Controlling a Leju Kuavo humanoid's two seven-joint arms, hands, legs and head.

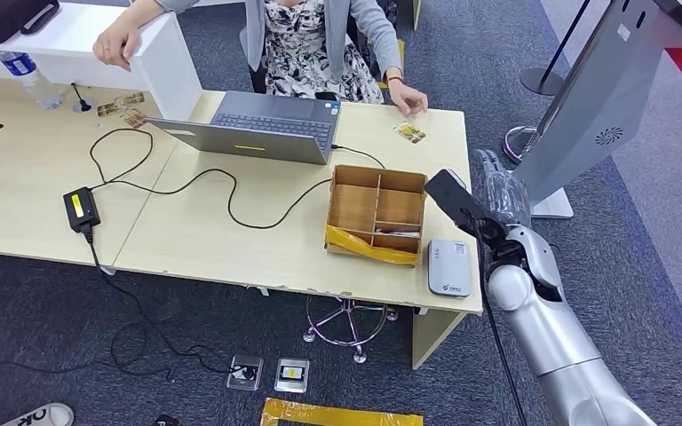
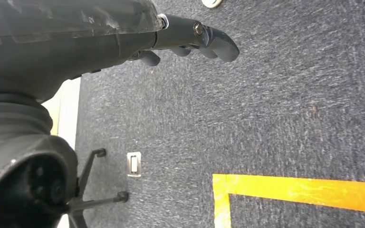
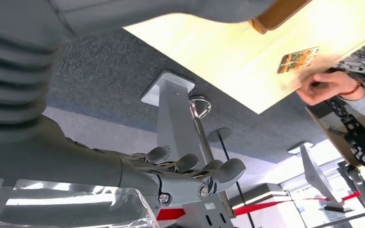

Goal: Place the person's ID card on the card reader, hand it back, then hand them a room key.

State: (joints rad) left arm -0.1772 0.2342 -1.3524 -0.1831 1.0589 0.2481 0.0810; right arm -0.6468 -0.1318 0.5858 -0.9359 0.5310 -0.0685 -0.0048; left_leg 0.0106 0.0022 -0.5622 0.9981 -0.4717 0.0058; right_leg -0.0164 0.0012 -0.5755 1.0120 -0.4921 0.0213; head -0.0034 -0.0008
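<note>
- The ID card (image 1: pixel 409 132) lies flat on the far right part of the wooden desk (image 1: pixel 222 240), just beside the person's hand (image 1: pixel 411 99), which rests at the desk's far edge; no robot hand holds it.
- The card reader (image 1: pixel 449 266), a small grey box, sits at the desk's near right corner with nothing on its top, just right of the compartmented wooden box (image 1: pixel 377 213) with yellow tape across its near side.
- The right hand (image 3: pixel 190 175) is raised off the desk's right edge, near the reader; its fingers are loosely curved and apart, released, grasping nothing.
- The left hand (image 2: pixel 190 40) hangs over the grey carpet, its fingers gently curled and free of any object.
- Judging from this, the task is at its start: the card is not yet picked up, and the reading, the return and the room key all remain.
- An open laptop (image 1: pixel 262 124) stands on the desk's far side, left of the card.
</note>
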